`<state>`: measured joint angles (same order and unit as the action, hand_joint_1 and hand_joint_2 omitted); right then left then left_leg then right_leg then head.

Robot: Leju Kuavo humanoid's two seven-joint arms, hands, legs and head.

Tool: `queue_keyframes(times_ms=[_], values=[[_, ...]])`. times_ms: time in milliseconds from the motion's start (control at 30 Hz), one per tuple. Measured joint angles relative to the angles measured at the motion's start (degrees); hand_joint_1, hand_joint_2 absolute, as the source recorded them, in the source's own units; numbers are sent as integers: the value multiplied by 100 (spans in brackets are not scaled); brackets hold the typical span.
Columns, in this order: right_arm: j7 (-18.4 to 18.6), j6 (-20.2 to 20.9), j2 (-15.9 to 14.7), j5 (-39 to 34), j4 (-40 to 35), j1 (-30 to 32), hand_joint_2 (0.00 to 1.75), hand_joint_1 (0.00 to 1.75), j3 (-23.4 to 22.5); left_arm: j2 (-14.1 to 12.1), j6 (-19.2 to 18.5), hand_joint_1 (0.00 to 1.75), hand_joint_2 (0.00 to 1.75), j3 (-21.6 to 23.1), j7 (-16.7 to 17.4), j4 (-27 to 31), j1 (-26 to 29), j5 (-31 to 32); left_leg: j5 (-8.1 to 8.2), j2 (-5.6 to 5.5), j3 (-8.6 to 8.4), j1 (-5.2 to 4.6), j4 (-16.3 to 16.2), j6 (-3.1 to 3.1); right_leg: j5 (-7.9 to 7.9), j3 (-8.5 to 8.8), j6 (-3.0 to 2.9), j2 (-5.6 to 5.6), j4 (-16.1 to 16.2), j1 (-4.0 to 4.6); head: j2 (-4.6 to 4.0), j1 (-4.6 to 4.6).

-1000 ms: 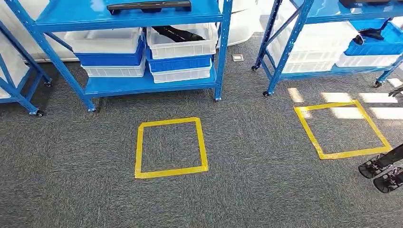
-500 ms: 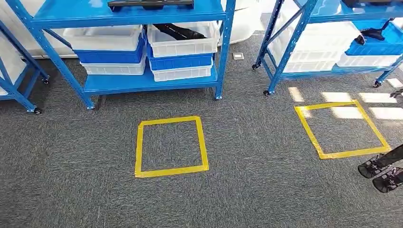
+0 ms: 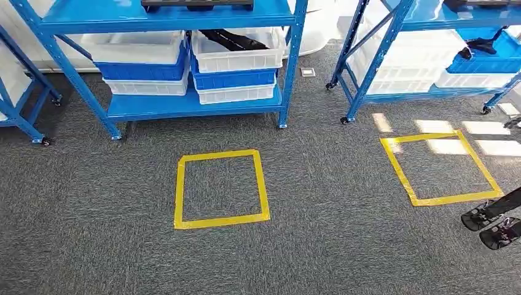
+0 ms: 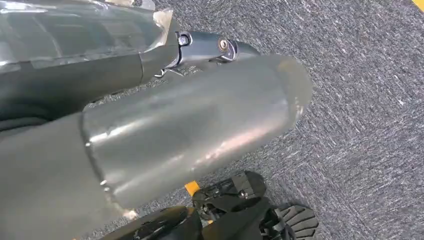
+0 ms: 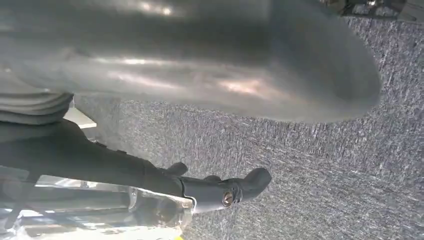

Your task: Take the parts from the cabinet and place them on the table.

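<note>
Black parts (image 3: 232,40) lie in a white bin (image 3: 236,58) on the lower shelf of the blue rack (image 3: 190,106) ahead. Another long black part (image 3: 196,3) lies on the shelf above. More black parts (image 3: 482,44) sit in a blue bin (image 3: 485,61) on the right rack (image 3: 399,95). My left hand (image 4: 190,135) hangs over grey carpet with its thumb and dark fingers (image 4: 125,75) apart, holding nothing. My right hand (image 5: 200,75) also hangs over carpet, dark fingers (image 5: 100,160) away from the thumb, with nothing in it.
Two yellow tape squares mark the carpet, one in the middle (image 3: 221,189) and one to the right (image 3: 445,167). Stacked white and blue bins (image 3: 144,67) fill the rack's lower shelf. Dark wheeled feet (image 3: 491,222) stand at the right edge. A third rack's leg (image 3: 24,117) is at the left.
The whole picture has shifted slightly: the racks sit a little higher in the frame, so the camera has moved. Nothing has been taken or let go.
</note>
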<state>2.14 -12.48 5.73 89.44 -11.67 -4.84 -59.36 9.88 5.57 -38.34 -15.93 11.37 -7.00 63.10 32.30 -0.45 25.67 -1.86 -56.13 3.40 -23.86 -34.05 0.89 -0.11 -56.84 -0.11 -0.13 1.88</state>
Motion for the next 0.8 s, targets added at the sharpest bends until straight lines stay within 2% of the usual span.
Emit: queue_keyframes(times_ms=[33, 67, 100, 167, 200, 233, 267, 300, 367, 400, 433, 467, 500, 533, 567, 600, 633, 700, 733, 767, 800], values=[[0, 7, 4, -2, 0, -6, 0, 0, 11, 0, 0, 0, 0, 0, 2, 0, -3, 0, -19, 2, -11, 29, 42, 29, 10, 18, 17, 0, 10, 4, 0, 2], [0, 4, 2, -2, 0, -14, 0, 0, 20, 2, 2, 0, 0, 0, 4, 2, -10, 0, -71, 2, -143, 93, 125, 100, -43, -59, 29, -1, -17, 40, 0, 0], [0, 4, 0, 0, 0, -14, 0, 0, 24, 0, 2, 0, 0, 0, 9, 2, -9, 0, -76, 11, -157, 85, 162, 108, -98, -94, 31, 3, -162, 22, 0, -15], [-9, 4, 6, 4, 0, -11, 0, 0, 39, -2, 4, 0, 0, -2, 18, 2, -14, 0, -78, 18, -180, 90, 160, 129, -397, -515, -32, 9, -1025, 11, 0, -55], [-9, 4, 6, 4, 0, 3, 0, 0, 48, -2, 4, 0, 0, 0, 29, 2, -5, 7, -69, 16, -195, 85, 159, 137, -495, -742, -49, 8, -1461, 8, 0, -48], [-9, 7, 9, 4, 0, 16, 0, 0, 59, -9, 4, 0, 0, -2, 29, 2, -2, 9, -51, 14, -212, 84, 157, 140, -528, -931, -45, 8, -1773, 8, 0, -57], [-9, 13, 15, 4, 0, 25, 0, 0, 68, -13, 4, 0, 0, -2, 31, 2, -2, 9, -34, -5, -237, 84, 157, 134, -478, -989, -35, 8, -1803, 8, 0, -55], [-9, 17, 17, 4, 0, 27, 0, 0, 70, -13, 4, 0, 0, -2, 31, 2, -3, 9, -1, -20, -280, 84, 156, 124, -305, -911, -4, 8, -1561, 8, 0, -54], [-9, 17, 15, 4, 0, 26, 0, 0, 76, -11, 4, 0, 0, -2, 33, 2, -2, 17, 97, -49, -415, 85, 155, 83, 197, -478, 45, 8, -572, 2, 0, -55], [-9, 17, 15, 4, 0, 28, 0, 0, 81, -11, 4, 0, 0, -2, 33, 0, 0, 24, 161, -51, -427, 87, 163, 52, 227, -347, 9, 14, -257, 8, 0, -63], [-9, 20, 15, 4, 2, 19, 0, 0, 81, -11, 7, 0, 0, -2, 31, 0, -12, 28, 222, -50, -388, 45, 131, 2, 159, -220, -13, 26, -209, 20, -4, -65], [-11, 20, 24, 7, 2, -2, 0, 0, 85, -15, 11, 0, 0, -2, 33, 0, -25, 39, 229, -51, -369, 64, 135, -12, 106, -211, -37, 25, -160, -6, 0, -47], [-11, 22, 20, 6, 4, -6, 0, 0, 90, -13, 15, 0, 0, -2, 33, 0, -34, 41, 233, -32, -385, 84, 160, -24, 99, -220, -47, 42, -147, 24, 0, -22], [-11, 24, 17, 7, 4, 5, 0, 0, 96, -9, 17, 0, 0, -2, 33, 0, -41, 42, 241, -36, -396, 100, 186, -47, 75, -226, -85, 50, -152, 44, 0, -28], [-11, 24, 37, 7, 4, -6, 0, 0, 103, -18, 20, 0, 0, -2, 33, 9, -58, 42, 289, -45, -444, 90, 200, -91, 53, -186, -119, 48, -120, -28, 0, -35], [-7, 24, 30, 7, 2, 9, 0, 0, 109, -22, 26, 0, 0, -2, 35, 15, -50, 42, 360, -24, -435, 104, 89, -141, 41, -145, -140, 48, -96, -47, 0, -28], [-9, 24, 26, 7, 2, -3, 0, 0, 111, -20, 35, 0, 0, -2, 35, 15, -58, 42, 529, 2, -226, 121, -290, -208, 18, -125, -176, 38, -90, -60, 0, 9], [-7, 24, 35, 9, 2, -18, 0, 0, 118, -20, 35, 0, 0, -2, 37, 13, -63, 44, 911, 8, 412, 195, -1304, -303, 0, -122, -201, 36, -91, -61, 0, 0], [-9, 24, 35, 9, 2, -15, 0, 0, 120, -22, 35, 0, 0, -2, 44, 13, -50, 44, 989, 11, 710, 219, -1701, -335, -7, -119, -206, 36, -92, -61, 0, -4], [-9, 24, 35, 9, 2, -11, 0, 0, 120, -22, 35, 0, 0, -2, 48, 13, -42, 44, 911, 19, 889, 242, -1830, -352, -21, -106, -194, 37, -92, -63, 0, 2], [-9, 24, 35, 9, 2, -3, 0, 0, 120, -22, 35, 0, 0, -2, 48, 13, -34, 44, 687, 28, 926, 258, -1704, -359, -23, -86, -193, 39, -92, -66, 0, 0]])
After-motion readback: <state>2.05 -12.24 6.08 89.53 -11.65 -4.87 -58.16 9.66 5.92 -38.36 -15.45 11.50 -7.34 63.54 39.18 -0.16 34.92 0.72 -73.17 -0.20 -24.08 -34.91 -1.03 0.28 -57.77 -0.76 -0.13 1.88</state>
